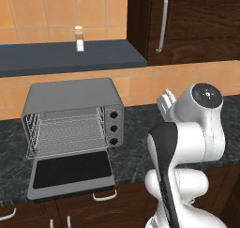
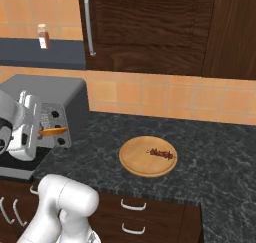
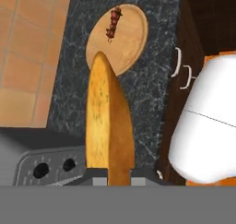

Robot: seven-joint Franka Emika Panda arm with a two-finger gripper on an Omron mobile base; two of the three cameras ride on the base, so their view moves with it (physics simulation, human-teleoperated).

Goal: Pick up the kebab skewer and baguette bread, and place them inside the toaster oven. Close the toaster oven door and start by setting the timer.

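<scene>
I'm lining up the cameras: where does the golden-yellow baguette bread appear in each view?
Left base view: not in it.
Right base view: far left, golden-yellow baguette bread in front of the knob panel.
Hand view: centre, upright loaf.
Shared landmark: grey metal toaster oven.

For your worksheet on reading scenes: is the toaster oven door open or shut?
Open. The toaster oven door lies folded down flat in front of the toaster oven, leaving the wire rack exposed.

A dark speckled stone counter (image 2: 210, 152) runs below an orange tiled wall (image 2: 165, 99), with dark wood cabinets (image 2: 150, 27) above it, drawers (image 2: 135, 217) under it, and a dark shelf (image 1: 65, 56) bearing a small spice bottle (image 1: 79, 38).
</scene>
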